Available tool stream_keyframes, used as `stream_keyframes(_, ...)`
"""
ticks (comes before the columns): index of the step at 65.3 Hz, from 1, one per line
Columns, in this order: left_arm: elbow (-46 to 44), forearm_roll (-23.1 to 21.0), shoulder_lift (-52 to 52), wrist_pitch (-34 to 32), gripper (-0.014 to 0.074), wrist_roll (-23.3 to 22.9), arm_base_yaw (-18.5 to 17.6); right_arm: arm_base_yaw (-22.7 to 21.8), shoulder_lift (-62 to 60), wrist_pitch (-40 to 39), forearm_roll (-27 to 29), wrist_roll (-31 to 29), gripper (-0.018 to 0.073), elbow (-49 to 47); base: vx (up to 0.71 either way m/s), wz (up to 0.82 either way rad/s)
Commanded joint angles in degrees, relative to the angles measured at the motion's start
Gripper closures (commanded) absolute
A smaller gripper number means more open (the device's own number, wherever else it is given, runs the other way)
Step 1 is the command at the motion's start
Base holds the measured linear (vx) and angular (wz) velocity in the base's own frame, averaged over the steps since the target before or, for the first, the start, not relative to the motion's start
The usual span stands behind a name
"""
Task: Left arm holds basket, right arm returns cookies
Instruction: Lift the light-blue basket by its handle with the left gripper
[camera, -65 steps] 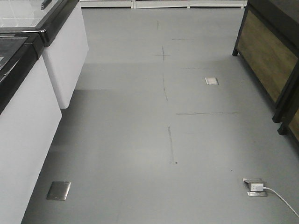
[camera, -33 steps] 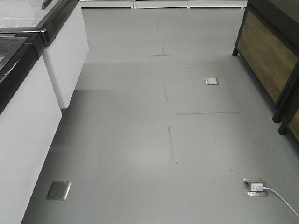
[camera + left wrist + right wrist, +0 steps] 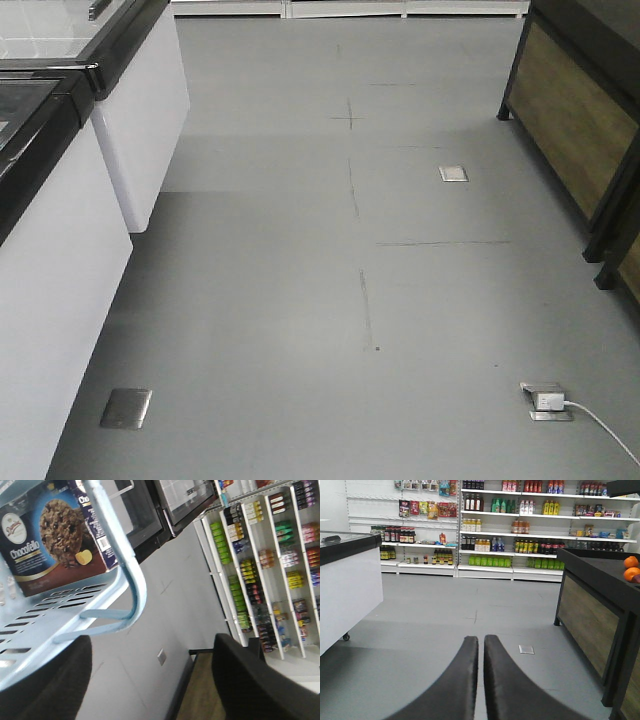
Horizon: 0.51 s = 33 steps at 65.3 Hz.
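Cookies box sits in basket, behind its slotted wall; whole view tilted from L wrist cam. Basket's loop handle curves down in front of the box. L tool fingers wide apart, one low under basket wall, other off to the side; can't tell if either touches it. R tool fingers together, nothing btwn them, pointing level over grey floor. Room: store aisle w/ bottle shelves at back, white cabinet on left, dark wood-panel stand on right w/ oranges on top. Floor socket w/ white cable.
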Motion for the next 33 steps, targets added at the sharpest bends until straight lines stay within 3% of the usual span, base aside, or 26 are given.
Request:
stream_keyframes(1,-1.7,-8.1,-0.1,-2.0,0.0033,2.6,0.1,-0.2,-0.7,-4.3,-0.2,-0.4,0.0562,1.0,0.0,0.0)
stream_keyframes(14,-1.7,-13.2,4.0,-3.1,0.0004,5.8,0.1,-0.2,-0.7,-4.3,-0.2,-0.4,0.0562,1.0,0.0,0.0)
stream_keyframes(33,-1.7,-26.2,9.8,-3.4,0.0006,11.6,-0.1,-0.2,-0.7,-4.3,-0.2,-0.4,0.0562,1.0,0.0,0.0)
